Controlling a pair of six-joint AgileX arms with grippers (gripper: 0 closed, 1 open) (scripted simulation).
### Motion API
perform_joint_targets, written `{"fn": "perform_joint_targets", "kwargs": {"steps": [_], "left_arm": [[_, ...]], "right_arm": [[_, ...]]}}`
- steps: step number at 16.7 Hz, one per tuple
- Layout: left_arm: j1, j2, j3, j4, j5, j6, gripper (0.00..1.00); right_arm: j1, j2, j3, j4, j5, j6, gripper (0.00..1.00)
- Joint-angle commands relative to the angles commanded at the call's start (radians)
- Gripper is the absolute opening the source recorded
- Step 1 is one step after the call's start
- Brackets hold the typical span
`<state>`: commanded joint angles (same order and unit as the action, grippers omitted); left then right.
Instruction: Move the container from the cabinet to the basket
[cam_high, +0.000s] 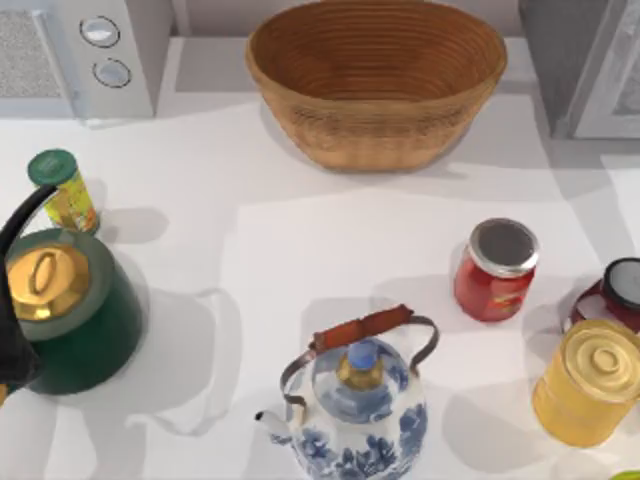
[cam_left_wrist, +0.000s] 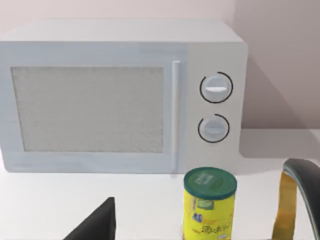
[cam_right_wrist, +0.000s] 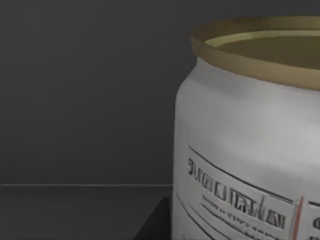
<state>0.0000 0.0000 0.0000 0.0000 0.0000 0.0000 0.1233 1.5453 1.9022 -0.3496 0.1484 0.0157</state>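
Note:
The container (cam_right_wrist: 250, 150) is a whitish jar with a dull gold lid and a printed label. It looms very close in the right wrist view, standing inside a dark grey space. A dark part of my right gripper (cam_right_wrist: 155, 225) shows just beside its base. The cabinet (cam_high: 560, 60) is the grey box with a white-framed door at the table's back right. The woven tan basket (cam_high: 300, 45) stands at the back middle, with nothing in it. In the left wrist view, a dark part of my left gripper (cam_left_wrist: 97, 222) faces a yellow can (cam_left_wrist: 209, 207).
A pale microwave (cam_high: 130, 50) sits at the back left. The yellow can (cam_high: 65, 190) and a green kettle (cam_high: 75, 320) stand at the left. A blue-white teapot (cam_high: 360, 410) is at the front middle. A red jar (cam_high: 495, 270) and a yellow canister (cam_high: 590, 385) stand at the right.

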Motion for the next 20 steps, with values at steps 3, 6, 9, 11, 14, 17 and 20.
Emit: {"fn": "perform_joint_targets", "kwargs": {"steps": [3,6,9,11,14,17,20], "left_arm": [[0.0,0.0,0.0,0.0,0.0,0.0,1.0],[0.0,0.0,0.0,0.0,0.0,0.0,1.0],[0.0,0.0,0.0,0.0,0.0,0.0,1.0],[0.0,0.0,0.0,0.0,0.0,0.0,1.0],[0.0,0.0,0.0,0.0,0.0,0.0,1.0],[0.0,0.0,0.0,0.0,0.0,0.0,1.0],[0.0,0.0,0.0,0.0,0.0,0.0,1.0]], "right_arm": [[0.0,0.0,0.0,0.0,0.0,0.0,0.25],[0.0,0.0,0.0,0.0,0.0,0.0,0.02],[0.0,0.0,0.0,0.0,0.0,0.0,0.0],[0.0,0.0,0.0,0.0,0.0,0.0,0.0],[0.0,0.0,0.0,0.0,0.0,0.0,0.0],[0.009,-0.01,0.005,-0.015,0.006,0.002,0.0],[0.053,-0.08,0.034,-0.112,0.047,0.003,0.0]]}}
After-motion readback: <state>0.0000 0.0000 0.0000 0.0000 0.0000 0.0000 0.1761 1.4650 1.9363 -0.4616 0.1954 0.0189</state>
